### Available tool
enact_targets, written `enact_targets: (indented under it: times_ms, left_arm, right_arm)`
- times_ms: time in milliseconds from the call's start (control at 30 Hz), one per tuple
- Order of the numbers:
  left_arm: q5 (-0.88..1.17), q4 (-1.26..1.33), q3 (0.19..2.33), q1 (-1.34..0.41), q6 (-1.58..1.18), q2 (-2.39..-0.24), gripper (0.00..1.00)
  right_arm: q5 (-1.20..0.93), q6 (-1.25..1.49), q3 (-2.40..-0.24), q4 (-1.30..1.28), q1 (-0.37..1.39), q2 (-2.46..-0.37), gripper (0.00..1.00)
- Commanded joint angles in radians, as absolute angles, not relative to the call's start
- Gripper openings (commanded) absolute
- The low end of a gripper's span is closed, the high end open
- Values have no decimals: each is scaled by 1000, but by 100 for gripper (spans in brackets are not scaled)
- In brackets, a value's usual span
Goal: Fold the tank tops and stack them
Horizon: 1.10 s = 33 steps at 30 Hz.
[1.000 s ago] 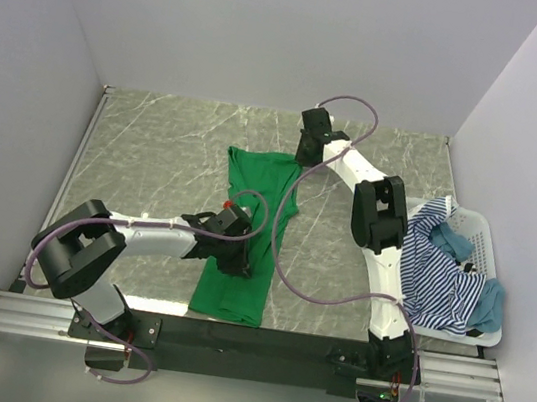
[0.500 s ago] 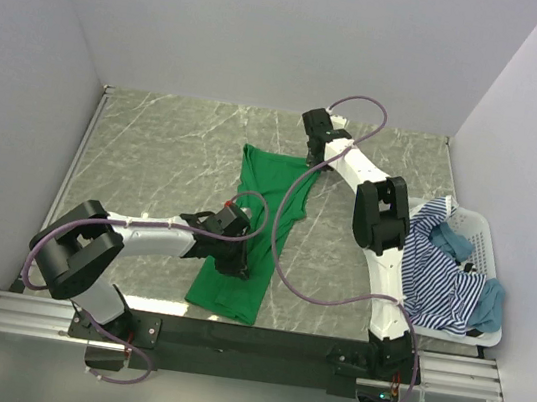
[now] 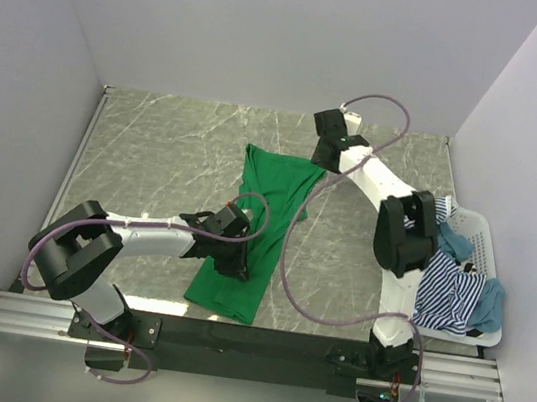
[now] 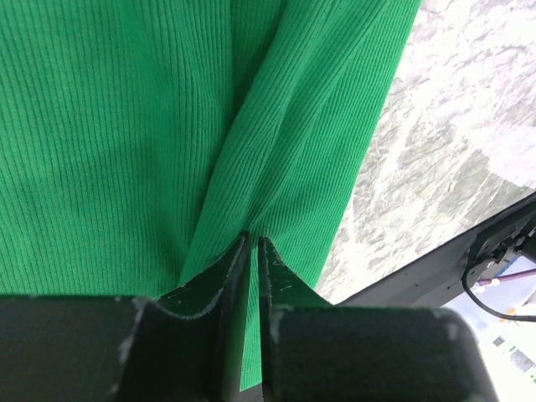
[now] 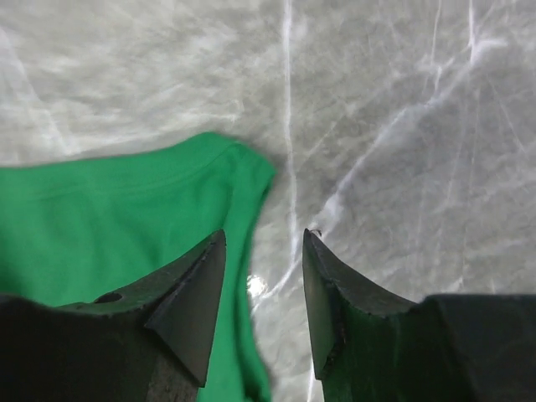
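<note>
Three tank tops in view. The green tank top (image 3: 265, 211) lies flat on the marbled table (image 3: 154, 154), stretched long from mid-table down to the near edge, running slightly diagonal. The striped tank top (image 3: 445, 288) and the teal tank top (image 3: 491, 307) are heaped in the white basket (image 3: 487, 234) at the table's right side, partly spilling over its rim and partly hidden behind the right arm.

Left gripper (image 3: 237, 265): down on the green cloth, toward its right edge, in the near half of the garment. In the left wrist view the left gripper (image 4: 253, 243) has its jaws almost together, and the ribbed green fabric (image 4: 126, 126) puckers into creases that converge right at the tips (so it is pinching a fold of the cloth). Table surface shows just beyond the garment's edge in that view.

Right gripper (image 3: 324, 152): at the far right corner of the green garment, just beside it. In the right wrist view the right gripper (image 5: 264, 236) has its jaws well apart with the green cloth's edge and bare table showing between them. The corner of the green cloth (image 5: 109, 218) lies under and beside one finger. Whether that finger touches the cloth I cannot tell.
</note>
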<state>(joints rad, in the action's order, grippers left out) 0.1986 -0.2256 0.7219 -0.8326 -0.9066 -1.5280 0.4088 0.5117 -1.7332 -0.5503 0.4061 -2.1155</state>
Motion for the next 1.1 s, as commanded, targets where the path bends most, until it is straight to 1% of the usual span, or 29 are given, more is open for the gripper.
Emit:
enact_targets:
  times_ms: [0,67,100,167,200,300,400,533,767,900,1067]
  left_arm:
    - [218,-224,736,-830,-879,-1493,15]
    - [216,-222,741,-830,-880,-1483,16]
    - [219,-221,741,-828,-879,-1482,16]
    - [221,-221,749,-828,-877,-1482,16]
    - [228,-218,750,-830,-879,-1482,16]
    - [235,-213,752,-828,-876,-1483,16]
    - [238,-207,750,-830,-876,-1485,16]
    - [238,-204,750,-830,-876,-1486,16]
    - [232,-210,747,-828,-873,-1480,16]
    - [230,-210,744,-828,-873,-1480,16]
    - [230,-212,741,-830,-874,-1479,16]
  right_arm:
    - [382,560,-1631,-479,426,-1956,49]
    - [354,580,-1542,-431,439,-1876,49]
    - [344,587,-1451,-416,446,-1852,48]
    - [307,610,-1357,-362,463,-1780,48]
    - [295,620,-1277,-348,469,-1758,47]
    - [265,650,-1156,-298,505,-1701,47]
    - [232,673,-1092,-249,534,-1692,47]
    - [207,704,-1069,-210,560,-1727,48]
    - [229,738,-1042,-157,568,-1736,47]
    - [233,739,-1066,-179,571,-1772,46]
    - [250,756,-1042,-173,574,-1766,45]
